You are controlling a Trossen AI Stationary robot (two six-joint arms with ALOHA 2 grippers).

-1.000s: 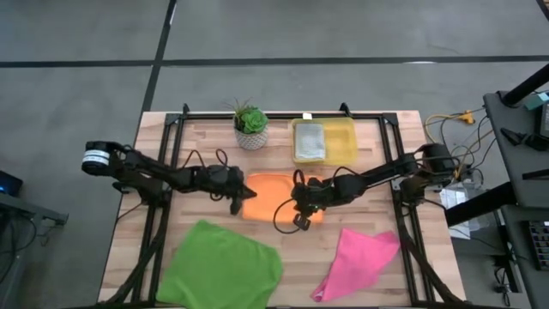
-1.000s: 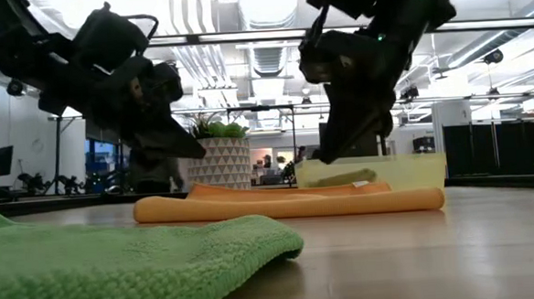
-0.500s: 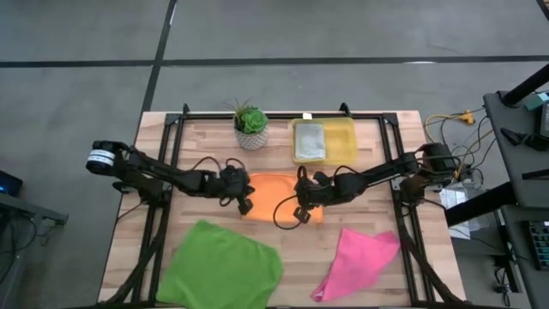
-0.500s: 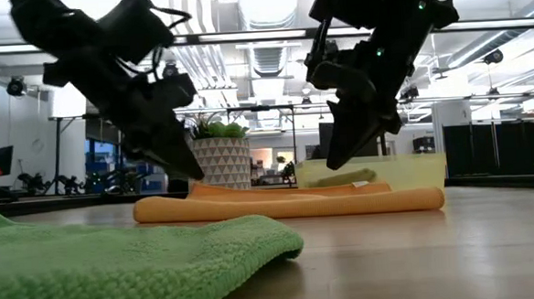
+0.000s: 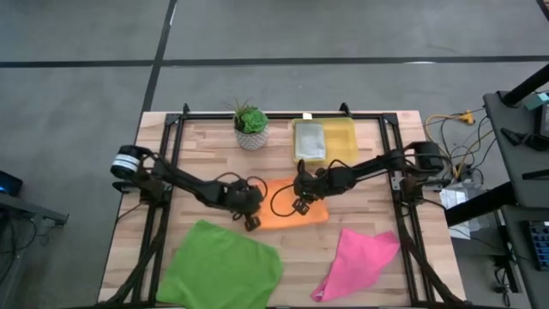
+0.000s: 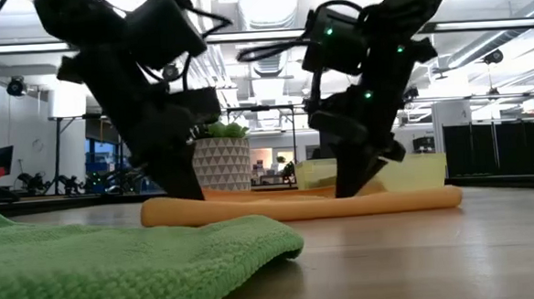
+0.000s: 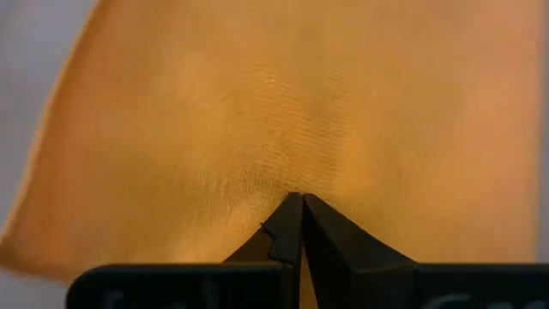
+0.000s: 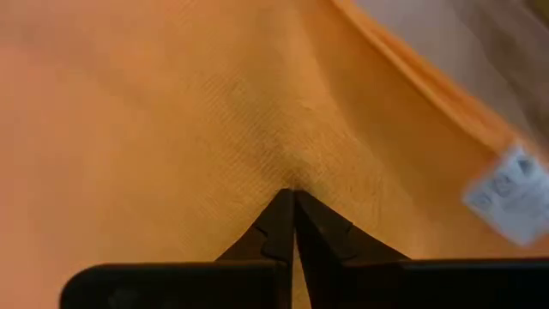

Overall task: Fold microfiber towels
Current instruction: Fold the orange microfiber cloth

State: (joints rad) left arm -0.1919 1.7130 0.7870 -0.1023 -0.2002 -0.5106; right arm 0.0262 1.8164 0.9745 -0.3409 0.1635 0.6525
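Orange towel (image 5: 292,211) lies mid-table, its long axis running toward the left and right table edges. Left gripper (image 5: 251,222) and right gripper (image 5: 300,205), fingers pressed together, each bear down on one end.

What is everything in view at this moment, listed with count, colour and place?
orange towel: one, orange, folded, table centre.
green towel: one, bright green, near left corner.
pink towel: one, hot pink, near right.
grey towel: one, light grey, inside the bin.
bin: one, translucent yellow, far edge.
potted plant: one, green in a pale pot, far edge beside the bin.
table: one, light wood.
left gripper: one, dark, shut, tips on the orange towel's left end.
right gripper: one, dark, shut, tips on the orange towel's top.
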